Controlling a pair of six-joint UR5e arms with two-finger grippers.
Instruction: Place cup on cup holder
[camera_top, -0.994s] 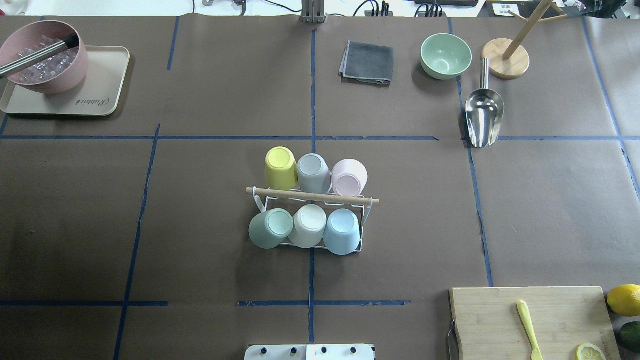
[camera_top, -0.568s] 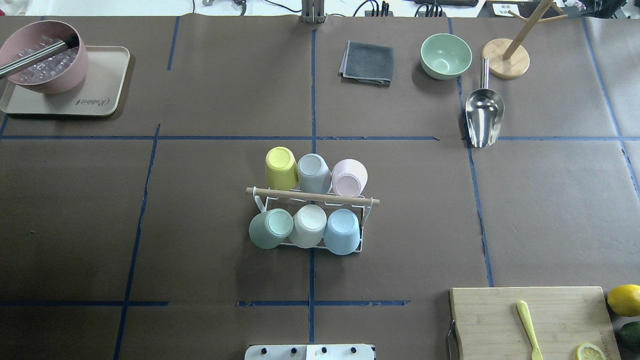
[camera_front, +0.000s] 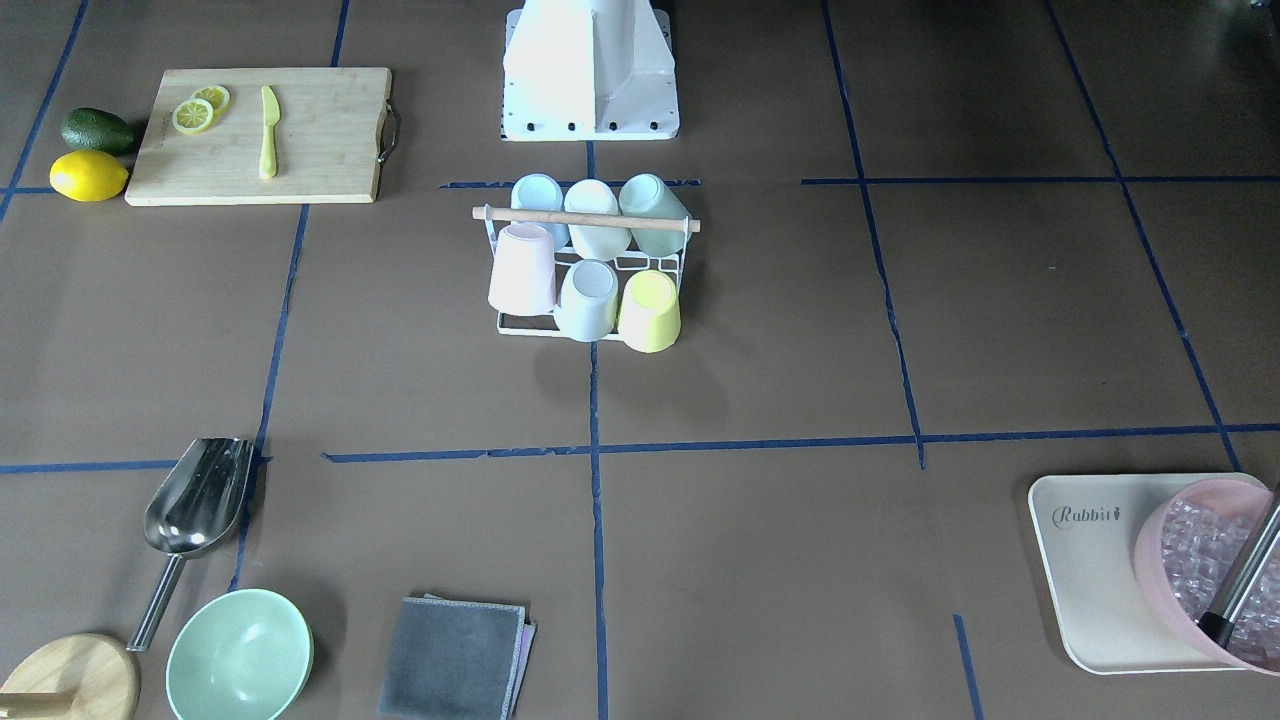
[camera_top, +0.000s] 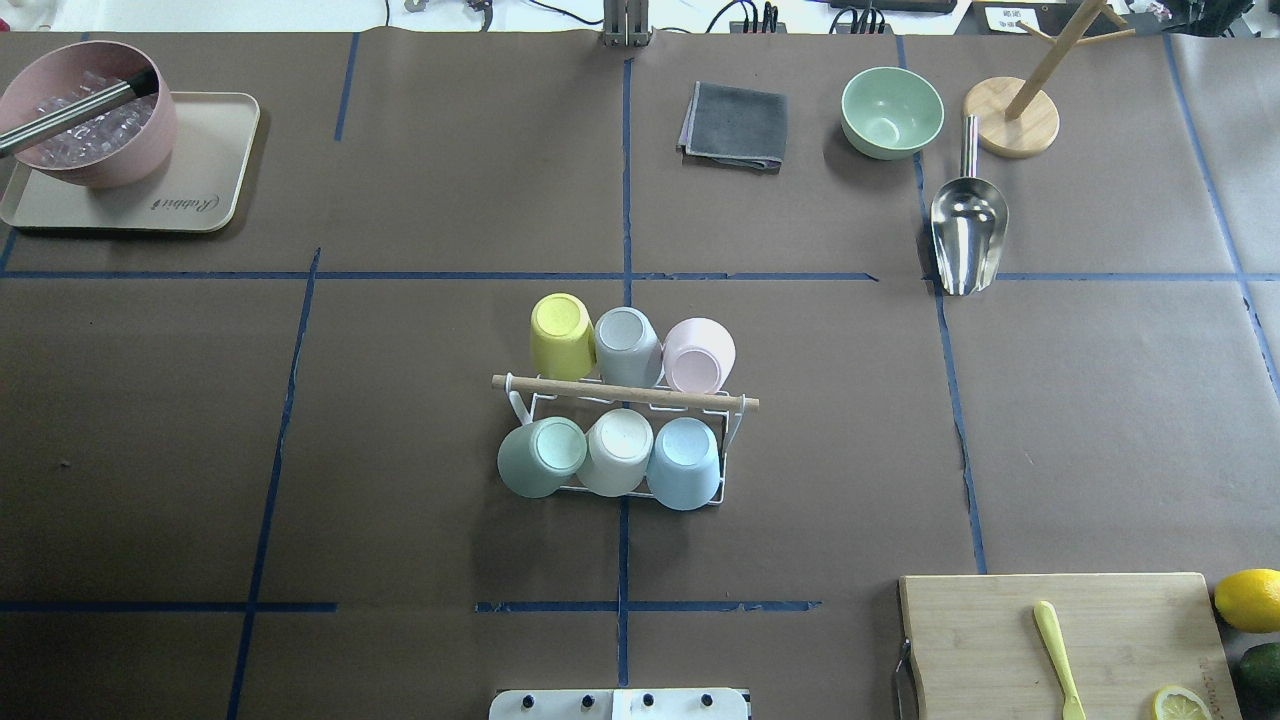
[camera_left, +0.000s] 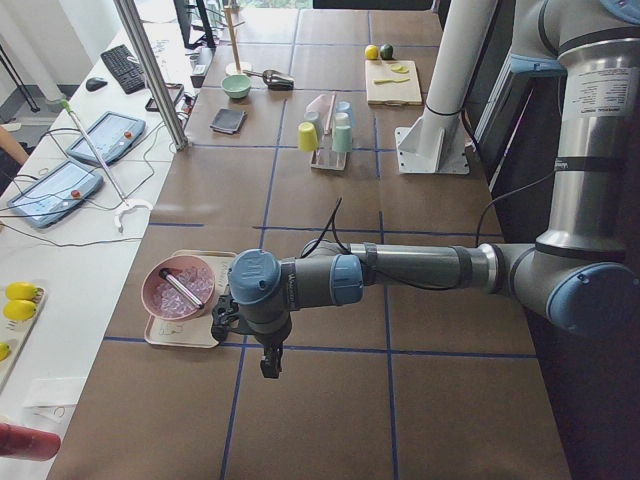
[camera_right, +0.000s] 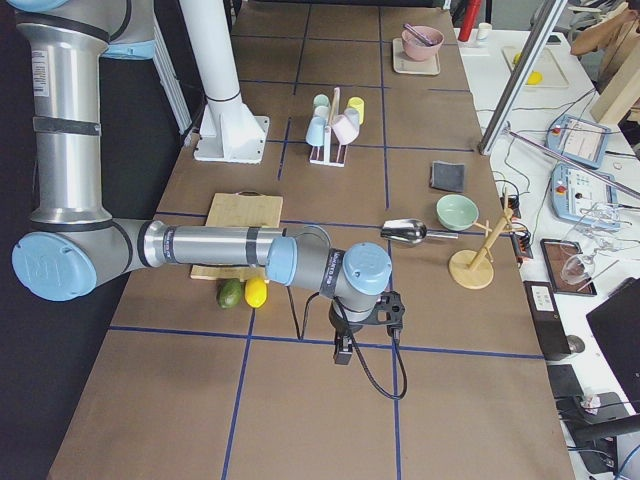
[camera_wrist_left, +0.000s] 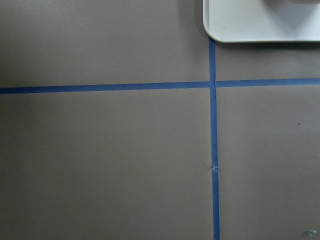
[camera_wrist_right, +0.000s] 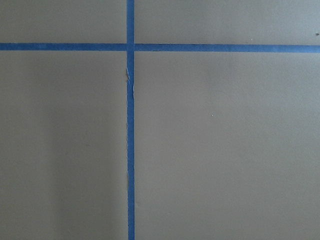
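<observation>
Centre of table (camera_top: 400, 450): rack (camera_top: 733, 432), straight ahead of the robot base (camera_top: 620, 704). On the rack: six cups (camera_top: 627, 345), upturned, three side by side beyond the rod (camera_top: 560, 385) and three before it.
Far left corner: tray (camera_top: 215, 170); on it an ice bowl (camera_top: 155, 135), with a tool (camera_top: 70, 115) leaning in the ice (camera_top: 95, 140).
Far side, right of centre: cloth (camera_top: 735, 125); to its right a second bowl (camera_top: 892, 112); further right a stand (camera_top: 1030, 125). Scoop (camera_top: 968, 235) just before these two, its handle between them.
Near right corner: board (camera_top: 980, 630); on it a knife (camera_top: 1055, 650), with lemon slices (camera_front: 193, 116) to the knife's right. Right of the board: lemon (camera_top: 1248, 600), avocado (camera_top: 1262, 670) just before it.
</observation>
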